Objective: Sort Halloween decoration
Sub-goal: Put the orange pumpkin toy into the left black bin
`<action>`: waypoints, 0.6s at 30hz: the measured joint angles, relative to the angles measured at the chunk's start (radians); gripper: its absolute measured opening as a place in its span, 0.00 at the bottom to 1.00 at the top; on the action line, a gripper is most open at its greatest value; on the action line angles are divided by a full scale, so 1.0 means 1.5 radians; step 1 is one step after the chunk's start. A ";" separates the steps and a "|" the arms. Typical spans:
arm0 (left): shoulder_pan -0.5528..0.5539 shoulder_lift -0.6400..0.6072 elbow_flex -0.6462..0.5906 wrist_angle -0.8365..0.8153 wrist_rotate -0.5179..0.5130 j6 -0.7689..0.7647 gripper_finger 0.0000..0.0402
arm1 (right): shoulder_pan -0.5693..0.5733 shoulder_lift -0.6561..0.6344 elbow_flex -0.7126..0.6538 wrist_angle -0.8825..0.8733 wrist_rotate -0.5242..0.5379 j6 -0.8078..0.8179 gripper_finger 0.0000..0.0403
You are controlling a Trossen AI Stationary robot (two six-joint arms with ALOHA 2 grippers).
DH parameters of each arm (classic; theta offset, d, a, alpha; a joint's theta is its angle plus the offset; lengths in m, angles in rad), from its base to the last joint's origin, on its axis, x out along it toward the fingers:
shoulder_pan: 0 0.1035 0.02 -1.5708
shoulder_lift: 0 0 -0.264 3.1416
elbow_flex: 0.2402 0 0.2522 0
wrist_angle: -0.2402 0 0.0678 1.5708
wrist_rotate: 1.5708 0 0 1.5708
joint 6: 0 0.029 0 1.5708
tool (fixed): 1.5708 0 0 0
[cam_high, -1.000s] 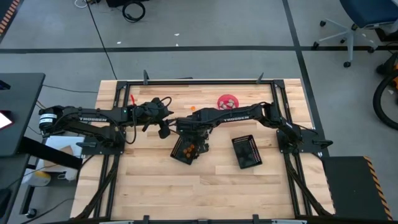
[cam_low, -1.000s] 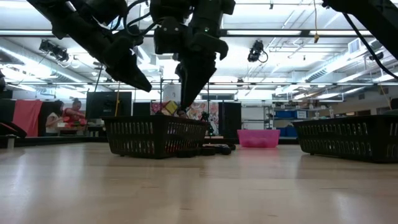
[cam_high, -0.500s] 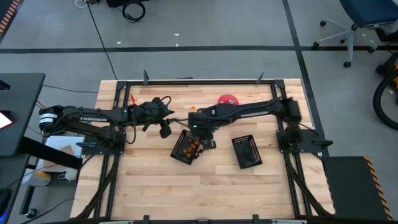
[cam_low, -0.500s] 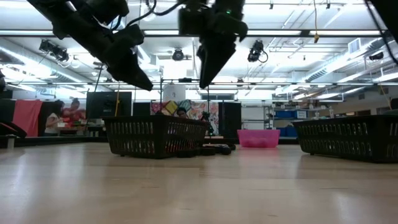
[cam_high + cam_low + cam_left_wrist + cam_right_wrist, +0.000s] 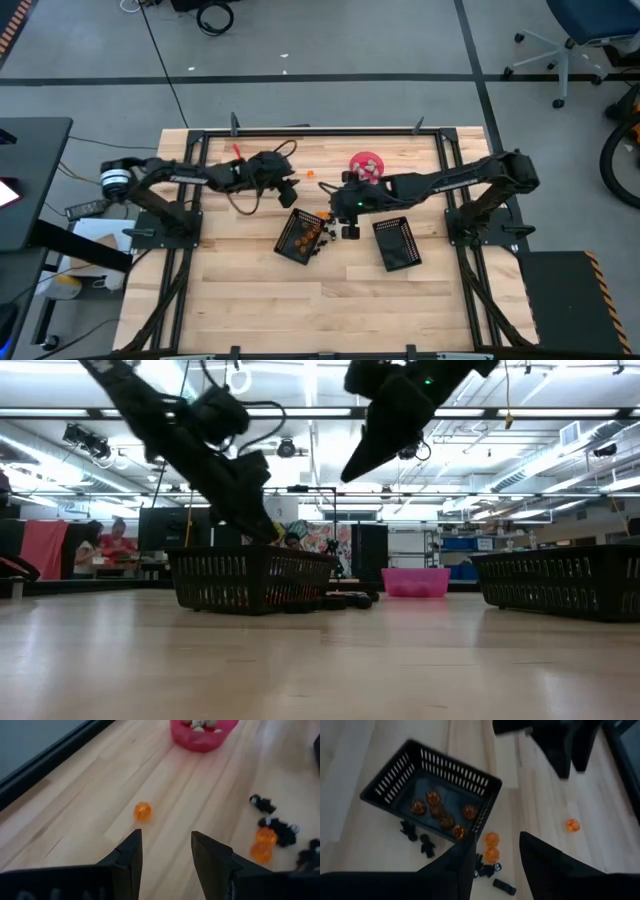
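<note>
Fingers of our left gripper [image 5: 165, 852] are partly open and empty, with one small round orange piece [image 5: 142, 811] just ahead.

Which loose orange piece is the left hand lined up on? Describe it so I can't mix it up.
Start at the pink bowl near the table's far edge. Toward the left hand lies one orange ball, alone on bare wood, unlike the two orange pieces among black ones.

Wood table [image 5: 240, 290], two black mesh baskets [image 5: 302, 236] [image 5: 396, 244], pink bowl [image 5: 365, 163], loose orange pcs [image 5: 142, 811], prob. black pcs [image 5: 262, 803]
</note>
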 joint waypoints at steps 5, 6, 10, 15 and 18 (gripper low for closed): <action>0.018 0.095 0.096 -0.027 0.026 0.016 0.35 | 0.000 -0.029 -0.063 0.068 0.015 -0.003 0.39; 0.022 0.114 0.117 -0.047 0.030 0.017 0.35 | 0.000 -0.033 -0.073 0.080 0.015 -0.004 0.39; 0.036 0.192 0.210 -0.119 0.030 0.016 0.35 | 0.000 -0.038 -0.093 0.120 0.028 -0.009 0.39; 0.056 0.269 0.305 -0.199 0.023 0.009 0.35 | 0.000 -0.051 -0.098 0.116 0.029 -0.011 0.39; 0.069 0.299 0.335 -0.218 0.021 0.008 0.35 | 0.000 -0.056 -0.098 0.111 0.029 -0.011 0.39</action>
